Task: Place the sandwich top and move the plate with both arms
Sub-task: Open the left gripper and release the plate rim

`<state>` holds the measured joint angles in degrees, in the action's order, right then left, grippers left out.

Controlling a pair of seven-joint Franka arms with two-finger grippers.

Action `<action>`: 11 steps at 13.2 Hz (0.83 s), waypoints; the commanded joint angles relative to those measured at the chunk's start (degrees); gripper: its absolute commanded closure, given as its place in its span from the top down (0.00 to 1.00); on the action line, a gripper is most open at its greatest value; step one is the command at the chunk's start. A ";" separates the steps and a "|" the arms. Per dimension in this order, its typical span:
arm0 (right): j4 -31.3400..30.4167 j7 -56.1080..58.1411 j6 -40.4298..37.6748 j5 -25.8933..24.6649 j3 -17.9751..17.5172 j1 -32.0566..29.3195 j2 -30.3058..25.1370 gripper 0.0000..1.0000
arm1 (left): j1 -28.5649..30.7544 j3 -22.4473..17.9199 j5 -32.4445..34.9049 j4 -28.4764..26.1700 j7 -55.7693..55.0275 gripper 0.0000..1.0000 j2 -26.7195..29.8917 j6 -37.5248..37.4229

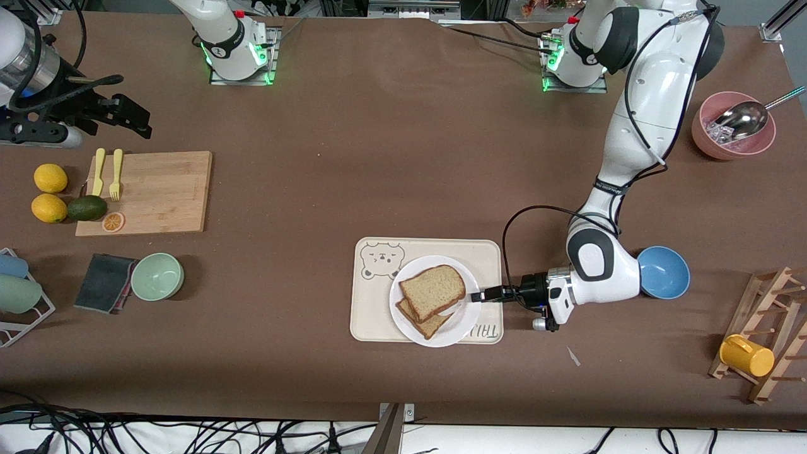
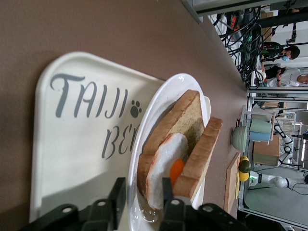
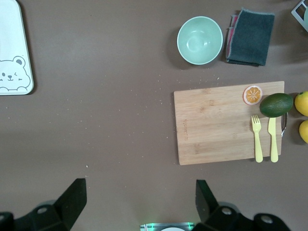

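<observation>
Front view: lower centre, the sandwich top (image 1: 433, 289) lies flat on the plate (image 1: 463, 328), domed edge toward the upper right, over a darker slice (image 1: 429, 323). The plate sits on the cream tray (image 1: 372, 315). The left gripper (image 1: 485, 295) reaches in at the plate's rim, its jaws parted around the rim; the right gripper (image 1: 135, 120) waits at upper left.

Left wrist view alone shows the filling: egg white (image 2: 163, 168) with an orange yolk (image 2: 176, 169) between the slices.

Right wrist view: the jaws stand wide apart, holding nothing, over the bare table near the cutting board (image 3: 221, 122).
</observation>
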<state>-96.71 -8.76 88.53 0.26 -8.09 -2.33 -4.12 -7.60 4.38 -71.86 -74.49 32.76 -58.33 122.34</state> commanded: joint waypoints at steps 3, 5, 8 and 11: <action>0.12 0.42 -0.11 0.79 0.09 0.04 -0.01 1.00 | 2.06 -0.08 10.66 -0.04 -8.04 1.00 4.88 -4.38; 0.12 0.42 0.33 0.79 0.00 0.13 0.33 1.00 | 2.50 -0.08 18.65 -0.13 -10.95 1.00 8.13 -7.02; 0.20 0.50 0.42 0.62 0.09 0.13 1.30 1.00 | 2.51 -0.08 32.26 -0.04 -17.36 1.00 12.61 -10.27; 0.29 0.85 0.33 0.44 0.09 0.13 1.22 1.00 | 2.51 0.01 46.51 -0.04 -21.42 1.00 17.10 -14.92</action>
<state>-96.79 -8.75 88.80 0.26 -8.09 -2.24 -2.66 -5.02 4.45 -31.99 -73.26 13.50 -44.81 110.42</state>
